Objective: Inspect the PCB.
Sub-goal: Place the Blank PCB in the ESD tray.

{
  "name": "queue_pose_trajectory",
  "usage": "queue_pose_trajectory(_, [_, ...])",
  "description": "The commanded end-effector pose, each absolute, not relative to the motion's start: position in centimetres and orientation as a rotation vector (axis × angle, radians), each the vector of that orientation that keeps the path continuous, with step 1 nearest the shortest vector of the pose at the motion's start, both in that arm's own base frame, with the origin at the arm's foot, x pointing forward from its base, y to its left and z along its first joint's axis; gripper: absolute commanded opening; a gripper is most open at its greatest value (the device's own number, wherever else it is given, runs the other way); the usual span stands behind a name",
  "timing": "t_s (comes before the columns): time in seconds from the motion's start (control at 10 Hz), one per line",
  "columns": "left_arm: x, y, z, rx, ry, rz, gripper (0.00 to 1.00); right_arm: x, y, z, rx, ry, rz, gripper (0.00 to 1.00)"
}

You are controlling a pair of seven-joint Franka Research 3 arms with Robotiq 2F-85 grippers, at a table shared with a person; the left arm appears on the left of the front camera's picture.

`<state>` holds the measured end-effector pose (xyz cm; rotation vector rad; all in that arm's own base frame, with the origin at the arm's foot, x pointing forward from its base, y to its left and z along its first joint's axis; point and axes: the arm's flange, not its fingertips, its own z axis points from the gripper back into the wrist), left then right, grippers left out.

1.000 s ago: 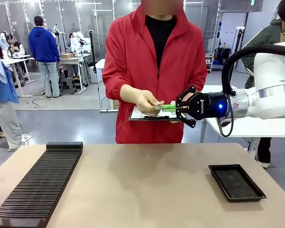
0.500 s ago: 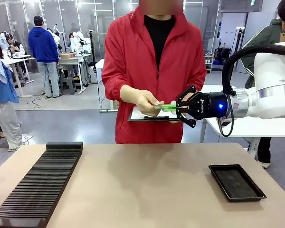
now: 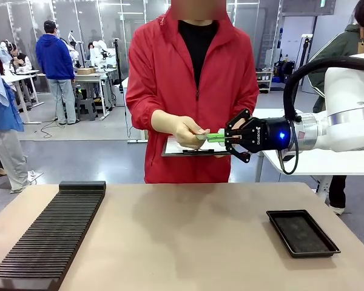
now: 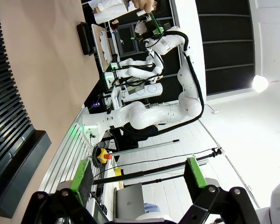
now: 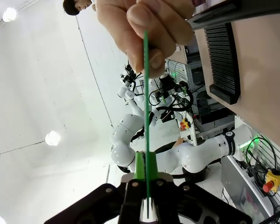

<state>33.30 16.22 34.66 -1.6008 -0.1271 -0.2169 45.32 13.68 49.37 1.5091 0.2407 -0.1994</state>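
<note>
While the right gripper, mid-frame, pinches the PCB and the person's hand grips its other end, the handover looks unfinished; the left gripper gapes.

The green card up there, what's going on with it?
The robot's right hand is clamped on one end of the PCB, held up in the air. The person's hand pinches the other end, over a clipboard. The robot's left hand is open, holding nothing.
</note>
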Motion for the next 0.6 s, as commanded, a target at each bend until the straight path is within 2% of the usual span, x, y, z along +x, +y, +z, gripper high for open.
queue_pose_trajectory(0.0, [33.25, 16.24, 34.66, -1.602, -0.129, -0.217, 1.0, 45.47, 13.9, 49.65, 1.505, 0.234, -0.2, 0.0])
queue_pose_trajectory(0.5, [33.25, 16.24, 34.66, -1.602, -0.129, -0.217, 1.0, 45.47, 13.9, 49.65, 1.505, 0.234, -0.2, 0.0])
